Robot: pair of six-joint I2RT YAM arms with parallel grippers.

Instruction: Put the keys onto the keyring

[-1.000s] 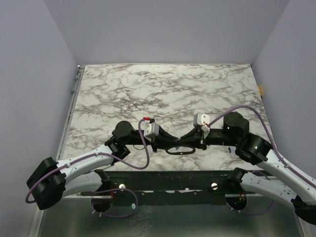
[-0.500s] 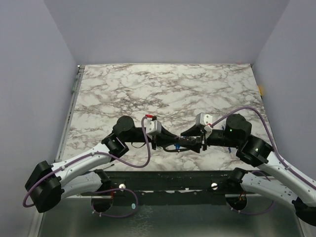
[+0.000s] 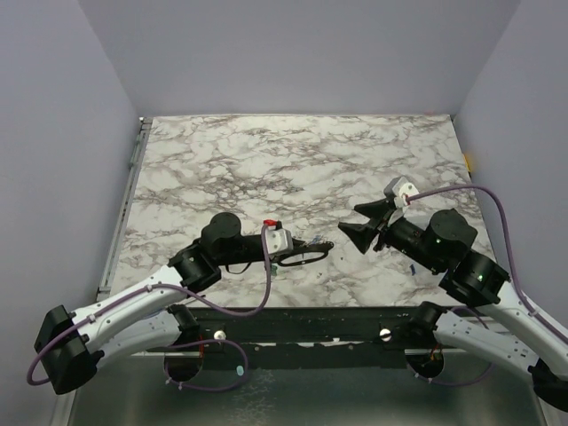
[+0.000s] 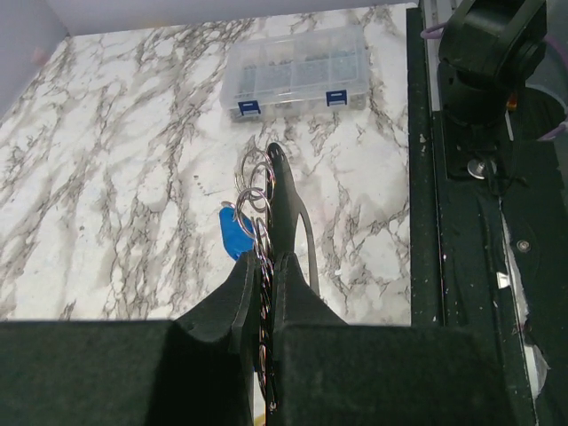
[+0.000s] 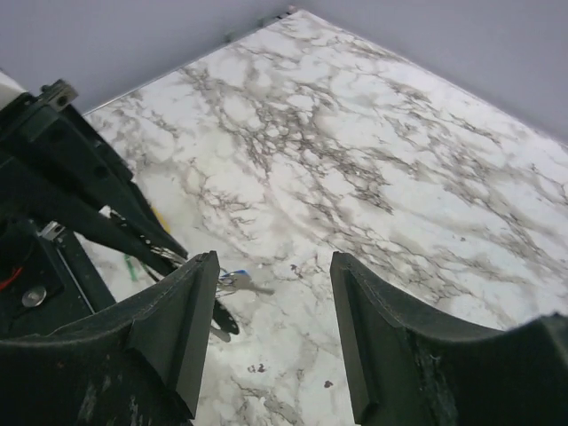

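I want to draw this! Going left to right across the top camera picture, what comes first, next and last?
First the left gripper, shut → the keyring poking out of it → the right gripper, open.

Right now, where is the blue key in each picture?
Top external: too small to be sure; look by the left gripper.
Left wrist: blue key at centre, just left of that shut gripper.
Right wrist: low, left of centre, a small blue speck.
Shared landmark: the left gripper, seen in all three.
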